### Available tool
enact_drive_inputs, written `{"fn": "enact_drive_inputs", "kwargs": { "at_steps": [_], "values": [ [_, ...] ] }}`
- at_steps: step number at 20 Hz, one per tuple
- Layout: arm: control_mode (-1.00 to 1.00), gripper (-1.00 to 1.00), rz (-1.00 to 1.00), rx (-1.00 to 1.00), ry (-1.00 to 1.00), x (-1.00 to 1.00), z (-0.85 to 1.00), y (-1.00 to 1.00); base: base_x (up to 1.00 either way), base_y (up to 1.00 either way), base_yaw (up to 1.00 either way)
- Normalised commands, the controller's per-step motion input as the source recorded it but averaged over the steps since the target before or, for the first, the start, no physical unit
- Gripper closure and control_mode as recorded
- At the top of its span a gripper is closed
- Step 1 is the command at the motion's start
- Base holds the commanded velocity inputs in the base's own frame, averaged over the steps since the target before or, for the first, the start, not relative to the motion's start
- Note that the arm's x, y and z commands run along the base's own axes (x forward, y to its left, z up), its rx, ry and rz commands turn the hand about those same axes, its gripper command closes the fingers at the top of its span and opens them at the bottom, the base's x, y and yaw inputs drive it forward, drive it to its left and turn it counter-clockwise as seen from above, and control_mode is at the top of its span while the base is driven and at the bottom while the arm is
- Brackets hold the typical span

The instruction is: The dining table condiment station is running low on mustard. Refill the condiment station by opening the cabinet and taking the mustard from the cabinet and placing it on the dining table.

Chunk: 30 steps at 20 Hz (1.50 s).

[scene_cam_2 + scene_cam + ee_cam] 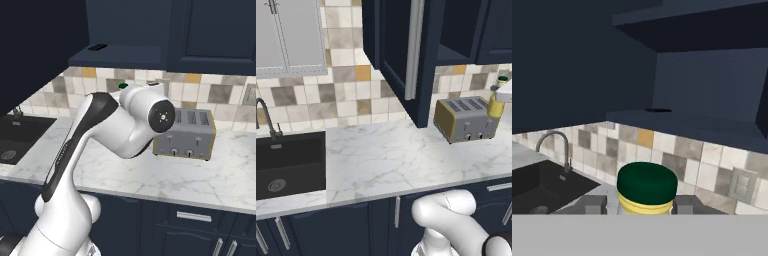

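On the far left of the left base view I see the pale grey cabinet (pixel 291 35) on the wall, and below it the black sink (pixel 288 162) with its curved tap (pixel 266 117), set into the marble desk (pixel 391 160). Further right the dark navy cabinet (pixel 401 45) hangs with its door (pixel 406 55) swung open toward me, the long silver handle (pixel 415 47) running down its edge. Behind the door the lower shelf (pixel 682 122) of the cabinet is open to view, with a small dark thing (pixel 658 110) lying on it that I cannot identify. To the right of the door a silver toaster (pixel 466 120) stands on the desk, against the tiled wall (pixel 346 95).

At the right edge of the left base view the mustard (pixel 496 102) is in the air, above and just beside the toaster, outside the cabinet and below its shelf. In the hand view the end effector (pixel 638 205) has its two fingers on either side of the yellow bottle, and the dark green cap (pixel 647 182) rises between them; the fingers are clamped on the mustard. In the right base view the arm covers most of the bottle and I see just a bit of the green cap (pixel 123 86) behind the white wrist.
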Motion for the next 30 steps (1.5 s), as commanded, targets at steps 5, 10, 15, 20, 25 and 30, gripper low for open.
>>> {"fn": "enact_drive_inputs", "kwargs": {
  "at_steps": [5,10,15,20,25,30],
  "values": [
    [1.00,1.00,0.00,0.00,-0.02,-0.06,0.00,0.01,-0.75,0.15,-0.05],
    [1.00,1.00,0.00,0.00,0.00,0.00,0.00,0.00,-0.99,0.19,-0.24],
    [1.00,1.00,0.00,0.00,0.00,0.00,0.00,0.00,-0.81,0.05,-0.45],
    [1.00,1.00,0.00,0.00,0.00,0.00,0.00,0.00,-0.44,0.20,-0.66],
    [1.00,1.00,0.00,0.00,0.00,0.00,0.00,0.00,-0.28,0.23,-0.73],
    [1.00,1.00,0.00,0.00,0.00,0.00,0.00,0.00,-0.10,0.27,-0.77]
  ]
}}
